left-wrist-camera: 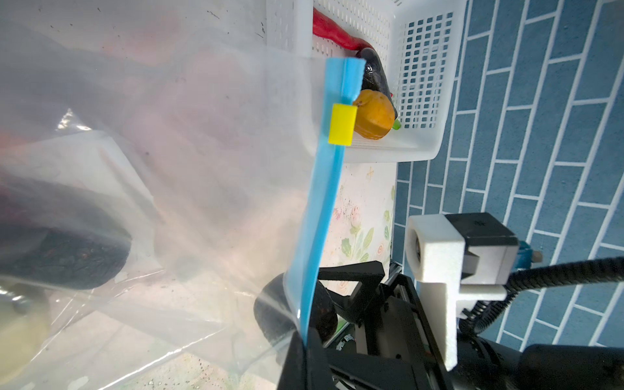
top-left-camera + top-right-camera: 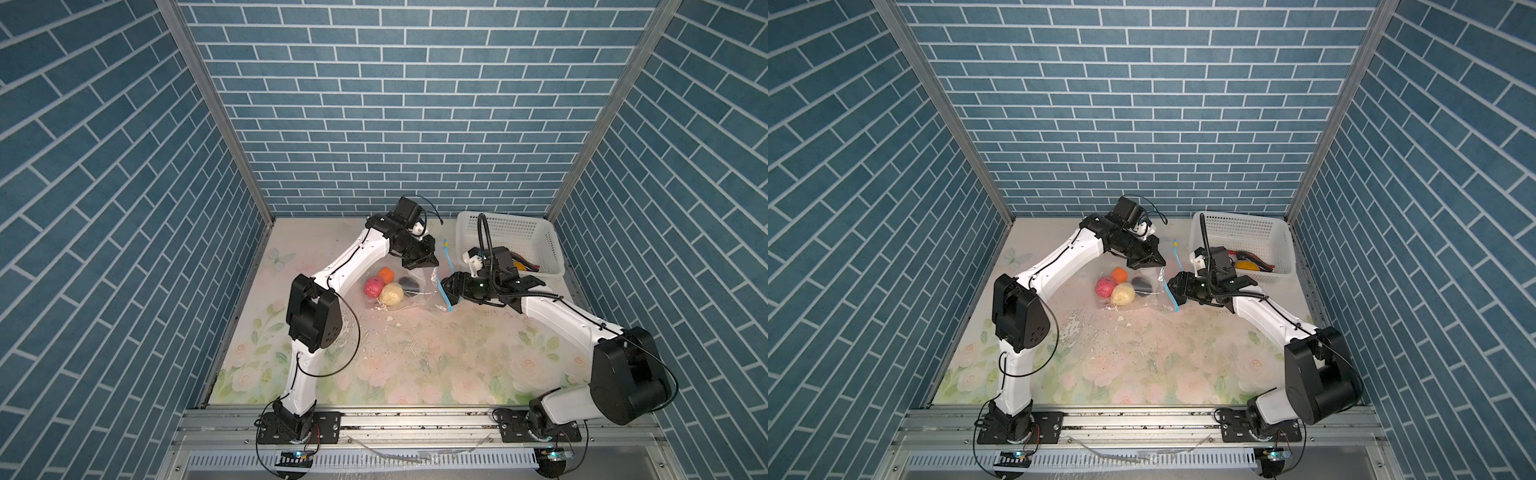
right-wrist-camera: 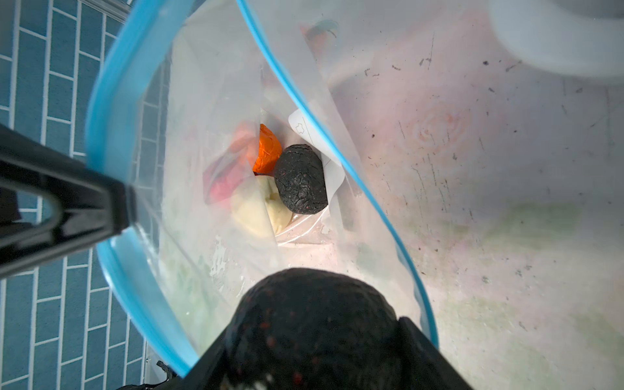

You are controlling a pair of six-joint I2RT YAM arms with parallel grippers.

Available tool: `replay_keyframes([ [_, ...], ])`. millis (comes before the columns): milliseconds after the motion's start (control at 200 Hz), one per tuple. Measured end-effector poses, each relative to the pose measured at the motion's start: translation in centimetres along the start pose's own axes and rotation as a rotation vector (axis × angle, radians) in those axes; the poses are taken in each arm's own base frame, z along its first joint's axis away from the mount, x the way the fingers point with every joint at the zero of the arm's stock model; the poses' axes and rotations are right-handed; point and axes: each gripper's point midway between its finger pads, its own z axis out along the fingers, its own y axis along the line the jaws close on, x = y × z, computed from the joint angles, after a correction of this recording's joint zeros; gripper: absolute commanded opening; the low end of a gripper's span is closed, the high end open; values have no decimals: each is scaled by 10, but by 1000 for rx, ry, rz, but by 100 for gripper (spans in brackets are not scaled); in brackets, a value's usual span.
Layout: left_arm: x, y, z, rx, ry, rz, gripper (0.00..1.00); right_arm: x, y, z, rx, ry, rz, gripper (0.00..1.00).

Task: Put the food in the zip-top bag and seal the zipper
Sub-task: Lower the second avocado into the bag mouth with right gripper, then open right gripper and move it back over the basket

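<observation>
Floral table [image 2: 415,353] — left gripper [image 2: 422,262] pinches zipper [image 1: 324,209]; right gripper [image 2: 453,289], outstretched, clasps black lump [image 3: 314,324].

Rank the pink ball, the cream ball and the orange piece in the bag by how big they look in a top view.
1. Cream ball, largest.
2. Pink ball, only slightly smaller, so these two are close.
3. Orange piece, clearly smallest, though the other two may hide part of it.

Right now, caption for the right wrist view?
Right tool holds a black lump at the open bag mouth; four foods inside.
</observation>
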Motion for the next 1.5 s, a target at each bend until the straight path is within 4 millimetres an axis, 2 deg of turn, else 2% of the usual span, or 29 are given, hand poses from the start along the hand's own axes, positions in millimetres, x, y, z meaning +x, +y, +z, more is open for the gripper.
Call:
replay_keyframes([
  [490, 0, -4, 2, 11, -2, -1, 0, -1, -4, 1, 20, -9, -8, 70],
  [780, 1, -4, 2, 11, -2, 0, 0, -1, -8, 1, 38, -8, -23, 74],
  [1175, 1, -4, 2, 10, -2, 0, 0, 2, -11, 1, 51, 1, -21, 74],
  [1500, 1, -4, 2, 11, -2, 0, 0, 1, -11, -7, 84, 15, -41, 69],
])
